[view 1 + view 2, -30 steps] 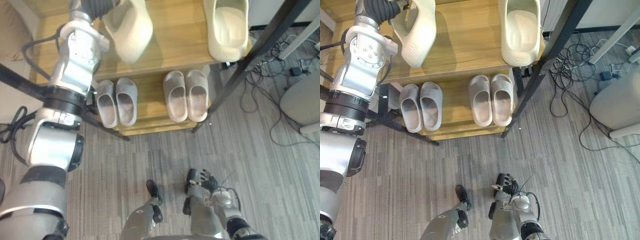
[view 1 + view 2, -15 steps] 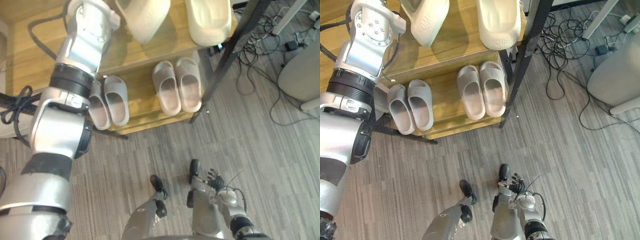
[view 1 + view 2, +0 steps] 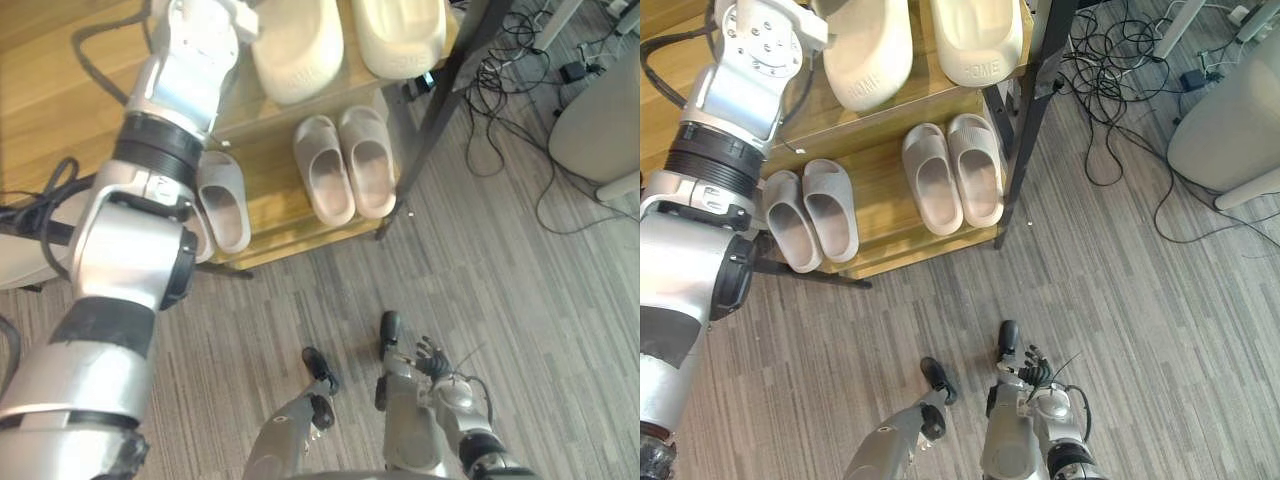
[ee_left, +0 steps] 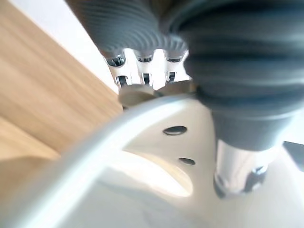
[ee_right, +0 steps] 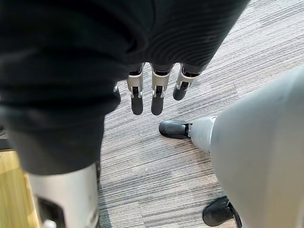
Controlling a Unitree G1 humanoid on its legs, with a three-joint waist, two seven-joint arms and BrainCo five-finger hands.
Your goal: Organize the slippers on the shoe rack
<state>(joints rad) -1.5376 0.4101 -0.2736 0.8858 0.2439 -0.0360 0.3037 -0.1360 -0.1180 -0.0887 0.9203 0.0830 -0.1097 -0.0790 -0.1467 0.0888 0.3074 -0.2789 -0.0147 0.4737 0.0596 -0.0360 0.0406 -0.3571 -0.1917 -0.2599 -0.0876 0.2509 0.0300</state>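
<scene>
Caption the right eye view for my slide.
Left arm releases a cream slipper beside its mate on the upper shelf; two grey pairs line the lower shelf.

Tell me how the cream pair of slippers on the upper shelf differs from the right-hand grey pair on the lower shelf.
The cream pair lies on the upper shelf, the grey pair on the lower shelf. The left robot hand is releasing one cream slipper; nothing touches the grey pair. Both pairs lie side by side.

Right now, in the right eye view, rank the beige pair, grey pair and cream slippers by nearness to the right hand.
From the right hand:
1. Beige pair, lower shelf, right.
2. Grey pair, lower shelf, left.
3. Cream slippers, top shelf, farthest.
</scene>
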